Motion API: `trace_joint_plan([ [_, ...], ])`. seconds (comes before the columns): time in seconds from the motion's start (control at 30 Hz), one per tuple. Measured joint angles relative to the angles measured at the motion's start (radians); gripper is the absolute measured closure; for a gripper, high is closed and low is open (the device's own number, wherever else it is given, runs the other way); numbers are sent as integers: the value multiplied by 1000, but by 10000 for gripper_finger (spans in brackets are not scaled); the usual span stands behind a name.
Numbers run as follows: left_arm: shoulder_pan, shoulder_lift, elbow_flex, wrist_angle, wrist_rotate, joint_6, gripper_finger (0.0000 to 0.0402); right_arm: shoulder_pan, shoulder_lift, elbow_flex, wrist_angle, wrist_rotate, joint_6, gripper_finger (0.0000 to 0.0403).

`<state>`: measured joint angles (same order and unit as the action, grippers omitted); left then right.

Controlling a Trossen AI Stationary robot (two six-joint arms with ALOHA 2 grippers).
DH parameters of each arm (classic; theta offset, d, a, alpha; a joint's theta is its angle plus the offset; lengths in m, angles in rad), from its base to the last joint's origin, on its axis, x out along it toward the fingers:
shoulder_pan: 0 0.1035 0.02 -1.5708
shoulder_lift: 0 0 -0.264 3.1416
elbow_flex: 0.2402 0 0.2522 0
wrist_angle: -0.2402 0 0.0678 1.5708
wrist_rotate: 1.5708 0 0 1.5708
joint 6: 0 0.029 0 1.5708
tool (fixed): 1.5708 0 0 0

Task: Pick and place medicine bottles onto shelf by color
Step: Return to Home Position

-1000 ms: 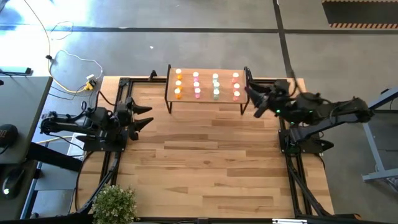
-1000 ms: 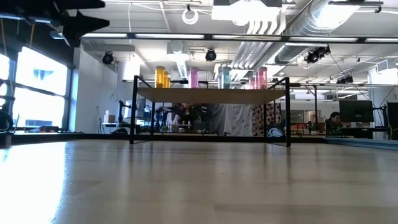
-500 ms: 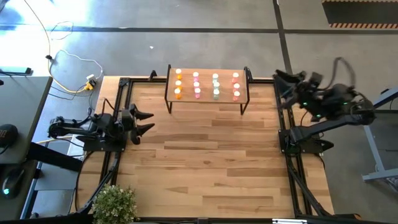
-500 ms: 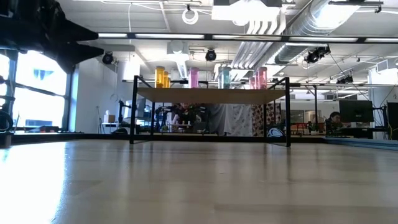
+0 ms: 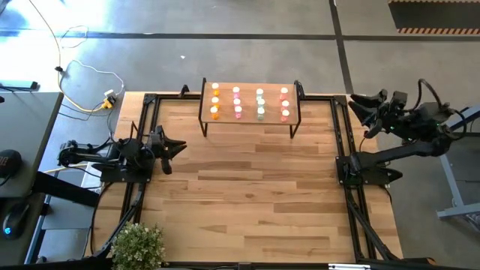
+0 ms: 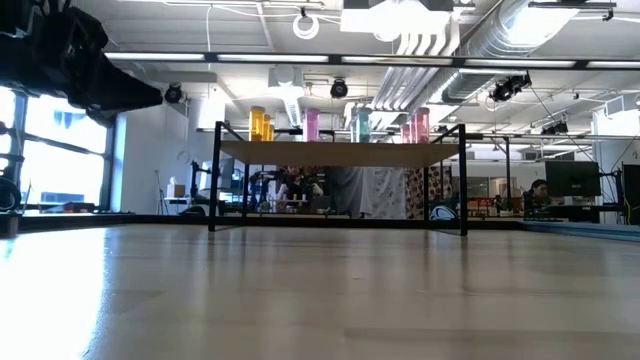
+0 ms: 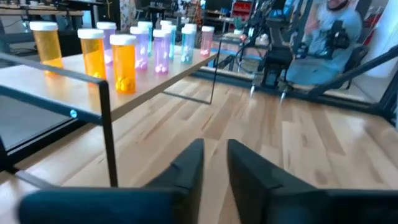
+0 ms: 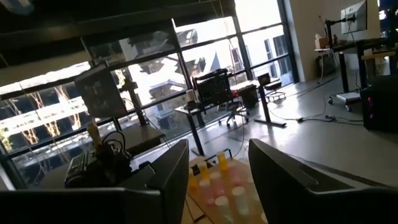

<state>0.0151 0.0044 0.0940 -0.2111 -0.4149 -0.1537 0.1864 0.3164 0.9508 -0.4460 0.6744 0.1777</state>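
The shelf [image 5: 250,118] stands at the table's far middle on thin black legs. The medicine bottles stand upright on their bases on it, in columns by colour: orange [image 5: 215,103], pink [image 5: 238,103], teal [image 5: 260,103] and red [image 5: 285,103]. They also show in the low view [image 6: 312,124] and the left wrist view [image 7: 124,62]. My left gripper [image 5: 177,146] hovers at the table's left edge, pointing level toward the right; its fingers [image 7: 186,167] are shut to a narrow slit with nothing between them. My right gripper [image 5: 360,106] is open and holds nothing, raised beyond the table's right edge.
A potted plant [image 5: 139,246] stands at the near left corner. Black frame rails [image 5: 343,135] run along both side edges of the table. Bare wood [image 5: 247,195] lies in front of the shelf. A person [image 7: 336,28] sits beyond the table's right side.
My left gripper has sunk and shut its fingers from wide open to a narrow slit, holding nothing. My right gripper has drawn back from the shelf's right end, out past the table's right edge, keeping its fingers apart. The bottles have stayed put.
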Motion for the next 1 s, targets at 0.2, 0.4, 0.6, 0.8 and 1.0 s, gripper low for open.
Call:
trace_joint_plan([
  [0.2,0,1,1,-32,-40,-51,396,0,-40,-50,-67,-14,-1,245],
  [0.4,0,1,1,-32,-123,-98,374,0,-158,-236,-22,-50,43,245],
  [0.6,0,1,2,-31,-119,-98,371,0,-278,-430,84,-57,25,245],
  [0.8,0,2,2,-29,-117,-98,373,0,-307,-574,145,-85,37,245],
  [1.0,0,2,2,-29,-113,-98,372,0,-313,-694,174,-91,107,245],
])
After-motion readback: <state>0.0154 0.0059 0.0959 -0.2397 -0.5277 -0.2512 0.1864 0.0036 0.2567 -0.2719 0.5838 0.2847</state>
